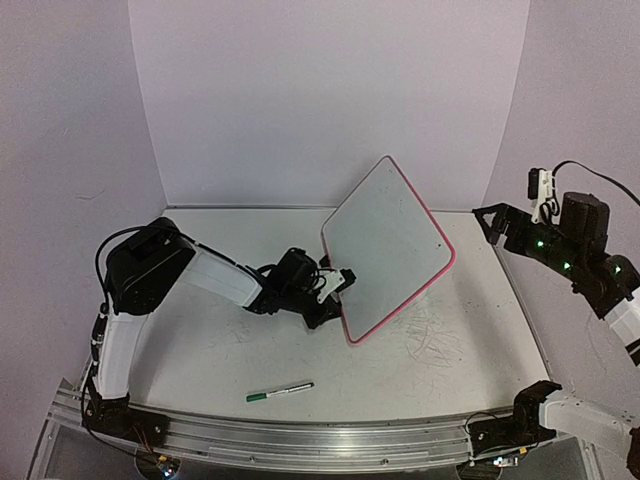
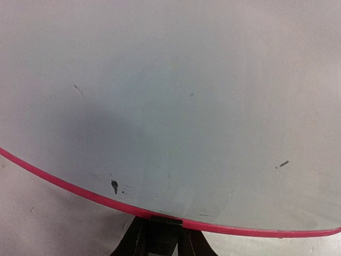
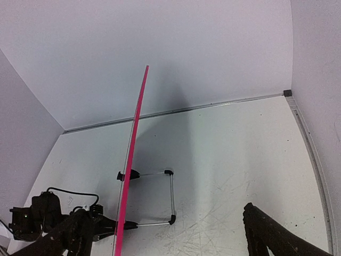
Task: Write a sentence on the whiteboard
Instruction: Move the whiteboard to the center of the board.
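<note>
The whiteboard (image 1: pixel 388 245) with its pink-red frame stands upright and tilted at mid-table, propped on a wire stand (image 3: pixel 171 196) behind it. Its white face (image 2: pixel 176 106) shows only a few dark specks; no green sentence is visible. My left gripper (image 1: pixel 335 290) is shut on the board's lower left edge, its dark fingers (image 2: pixel 136 242) clamping the frame at a black clip (image 2: pixel 166 220). In the right wrist view the board (image 3: pixel 136 133) shows edge-on. My right gripper (image 1: pixel 492 222) hangs raised at the right, open and empty; both fingers show in its wrist view.
A green-capped marker (image 1: pixel 280 391) lies on the table near the front, below the left arm. Faint grey scribble marks (image 1: pixel 432 340) cover the table to the right of the board. White walls close in the back and both sides.
</note>
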